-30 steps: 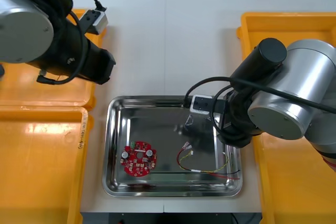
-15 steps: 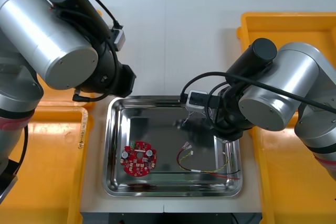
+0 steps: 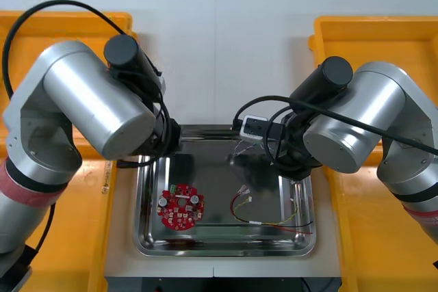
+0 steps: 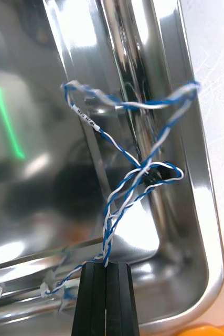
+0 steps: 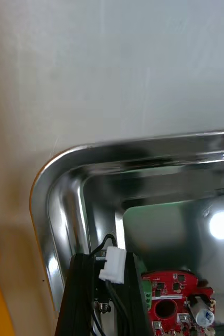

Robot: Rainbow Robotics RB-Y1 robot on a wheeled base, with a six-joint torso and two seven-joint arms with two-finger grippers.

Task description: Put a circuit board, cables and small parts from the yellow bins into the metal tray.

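The metal tray (image 3: 152,169) lies between the bins. In it are a round red circuit board (image 3: 181,208) and a red and yellow cable (image 3: 268,219). My right gripper (image 4: 106,269) is shut on a twisted blue and white cable (image 4: 126,177), which dangles in loops above the tray's corner (image 4: 198,173). My left gripper (image 5: 106,273) is shut on a black cable with a white connector (image 5: 113,264). It hovers over the tray's far-left corner (image 5: 54,184), close to the circuit board (image 5: 176,304). In the front view both arms reach over the tray's far half.
Yellow bins flank the tray on the left (image 3: 41,230) and on the right (image 3: 387,237). White table (image 3: 226,52) stretches beyond the tray's far rim.
My left arm has swung from over the left bins to the tray's far-left corner. My right arm has edged a little leftward over the tray.
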